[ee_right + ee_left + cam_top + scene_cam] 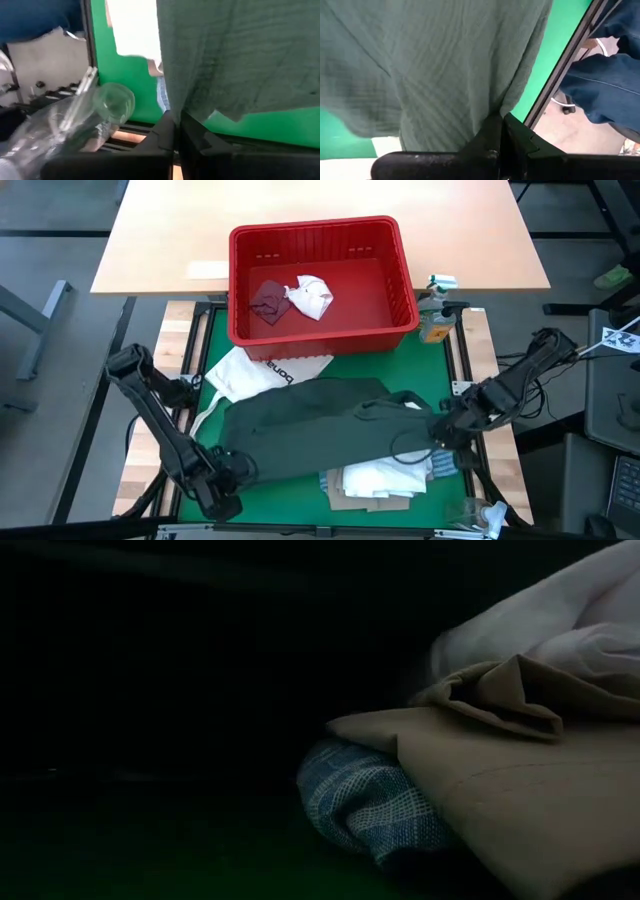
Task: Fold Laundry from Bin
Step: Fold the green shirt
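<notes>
Both grippers — left (pixel 232 470), right (pixel 447 432) — clamped on dark green-grey top (pixel 300 425)

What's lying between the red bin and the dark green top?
In the high view, a white tote bag lies between the red bin and the dark green top.

Lab: framed green robot table (pixel 215 340)

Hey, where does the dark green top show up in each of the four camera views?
High view: the dark green top lies stretched across the green mat, between the left gripper and the right gripper.
Low view: not visible; only a tan shirt, blue-striped cloth and white cloth.
Left wrist view: fills most of the picture, pinched in that gripper.
Right wrist view: hangs on one side, pinched too.
Shared landmark: the green mat.
</notes>
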`<state>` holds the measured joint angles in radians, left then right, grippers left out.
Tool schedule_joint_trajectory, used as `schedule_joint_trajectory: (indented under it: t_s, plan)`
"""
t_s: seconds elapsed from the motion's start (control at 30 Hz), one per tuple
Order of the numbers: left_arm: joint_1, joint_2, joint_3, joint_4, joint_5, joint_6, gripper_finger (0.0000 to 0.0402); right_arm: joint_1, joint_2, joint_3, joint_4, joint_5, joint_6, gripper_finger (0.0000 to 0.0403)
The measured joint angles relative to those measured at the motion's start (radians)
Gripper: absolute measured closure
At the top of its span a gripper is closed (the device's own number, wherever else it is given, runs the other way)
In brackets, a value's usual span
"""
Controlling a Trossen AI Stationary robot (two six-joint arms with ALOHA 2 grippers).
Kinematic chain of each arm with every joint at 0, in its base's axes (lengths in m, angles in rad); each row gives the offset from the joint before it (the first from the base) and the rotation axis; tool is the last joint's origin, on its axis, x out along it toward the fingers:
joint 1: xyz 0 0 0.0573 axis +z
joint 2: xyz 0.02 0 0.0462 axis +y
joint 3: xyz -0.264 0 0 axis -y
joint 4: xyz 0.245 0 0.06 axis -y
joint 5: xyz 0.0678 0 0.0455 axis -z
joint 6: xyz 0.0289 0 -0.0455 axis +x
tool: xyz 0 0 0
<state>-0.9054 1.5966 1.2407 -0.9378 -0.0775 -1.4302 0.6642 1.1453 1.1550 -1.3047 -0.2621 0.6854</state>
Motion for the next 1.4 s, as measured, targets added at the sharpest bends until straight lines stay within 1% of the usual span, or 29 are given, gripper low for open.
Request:
schedule_joint_trajectory:
  t_s: [0.2,0.4,0.53,0.67,0.8,0.87,0.97,1.03,1.1,1.17,1.27,1.33,1.4]
  plan:
    - [-0.001,0.064,-0.001,0.015,-0.006,-0.001,0.0397,0.046,0.022,-0.092,0.055,-0.003,0.002,0.0392]
    - [-0.001,0.079,-0.001,0.015,-0.002,-0.009,0.0364,0.050,0.049,-0.120,0.057,-0.005,0.002,0.0379]
    - [-0.002,0.079,-0.001,0.014,0.000,-0.053,0.0337,0.050,0.065,-0.120,0.055,-0.009,0.002,0.0366]
    - [-0.001,0.079,-0.001,0.014,-0.003,-0.061,0.0309,0.050,0.083,-0.120,0.055,-0.009,0.002,0.0341]
    - [-0.001,0.079,-0.001,0.015,-0.017,-0.063,0.0283,0.049,0.084,-0.120,0.054,-0.009,0.002,0.0303]
    - [0.008,0.079,-0.001,0.016,-0.040,-0.064,0.0273,0.049,0.084,-0.120,0.047,-0.008,0.001,0.0285]
    - [0.027,0.079,-0.001,0.016,-0.114,-0.062,0.0262,0.049,0.084,-0.120,0.045,-0.004,-0.004,0.0266]
    - [0.044,0.079,-0.001,0.016,-0.172,-0.059,0.0258,0.049,0.084,-0.120,0.045,-0.007,-0.004,0.0259]
    - [0.065,0.079,-0.001,0.016,-0.220,-0.041,0.0256,0.049,0.084,-0.120,0.045,-0.033,-0.004,0.0256]
    - [0.089,0.079,-0.001,0.014,-0.240,-0.002,0.0257,0.049,0.084,-0.117,0.040,-0.071,-0.003,0.0256]
    - [0.139,0.079,-0.001,0.012,-0.244,0.048,0.0262,0.049,0.084,-0.075,0.000,-0.088,-0.003,0.0256]
    - [0.180,0.079,-0.001,0.012,-0.246,0.074,0.0267,0.049,0.084,-0.034,-0.045,-0.062,-0.004,0.0256]
    - [0.222,0.079,-0.001,0.012,-0.247,0.110,0.0272,0.049,0.084,0.013,-0.081,-0.004,-0.009,0.0256]
